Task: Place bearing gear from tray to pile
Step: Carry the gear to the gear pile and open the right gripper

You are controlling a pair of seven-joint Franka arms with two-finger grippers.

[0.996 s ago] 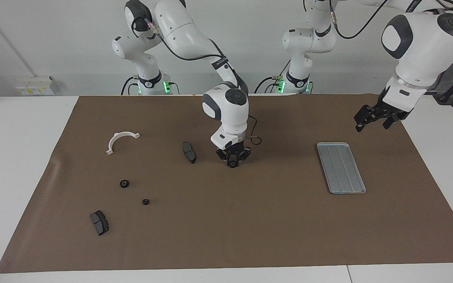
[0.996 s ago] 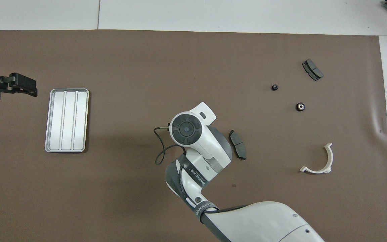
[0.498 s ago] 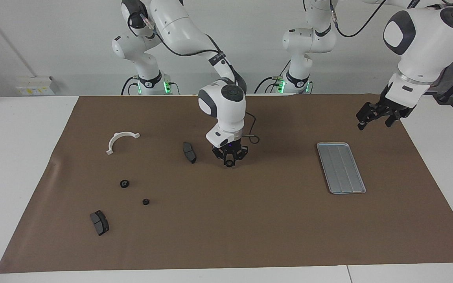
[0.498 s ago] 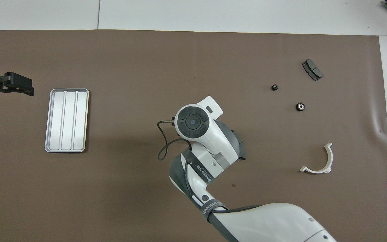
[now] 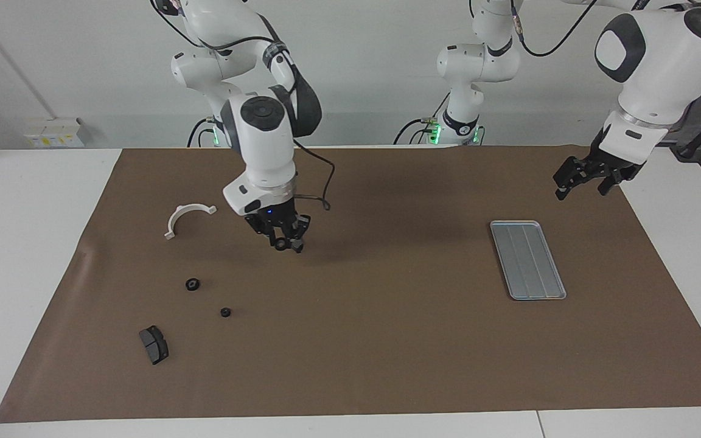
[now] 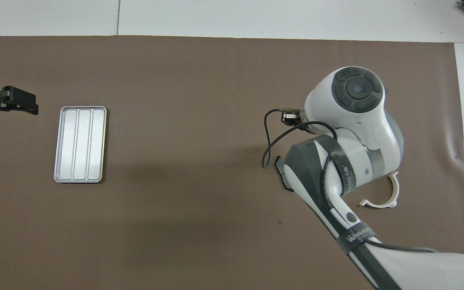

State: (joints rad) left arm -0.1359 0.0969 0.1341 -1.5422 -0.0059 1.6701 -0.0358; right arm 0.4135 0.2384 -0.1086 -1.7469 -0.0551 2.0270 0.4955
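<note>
My right gripper (image 5: 282,242) is shut on a small dark bearing gear (image 5: 279,244) and holds it well above the mat, over a dark brake pad (image 6: 280,171) that it mostly covers. In the overhead view the right arm's wrist hides this gripper. The white half-ring bracket (image 5: 187,218) lies beside it toward the right arm's end; it also shows in the overhead view (image 6: 382,194). A second brake pad (image 5: 154,344) lies farther from the robots. The grey ridged tray (image 5: 527,260) holds nothing in either view (image 6: 79,144). My left gripper (image 5: 582,181) waits in the air beside the tray.
Two small black gears (image 5: 192,284) (image 5: 225,312) lie on the brown mat (image 5: 387,340) between the bracket and the second brake pad. The right arm hides them in the overhead view.
My right gripper has carried the bearing gear from the middle of the mat toward the right arm's end, to above the brake pad. The left gripper has hardly moved.
</note>
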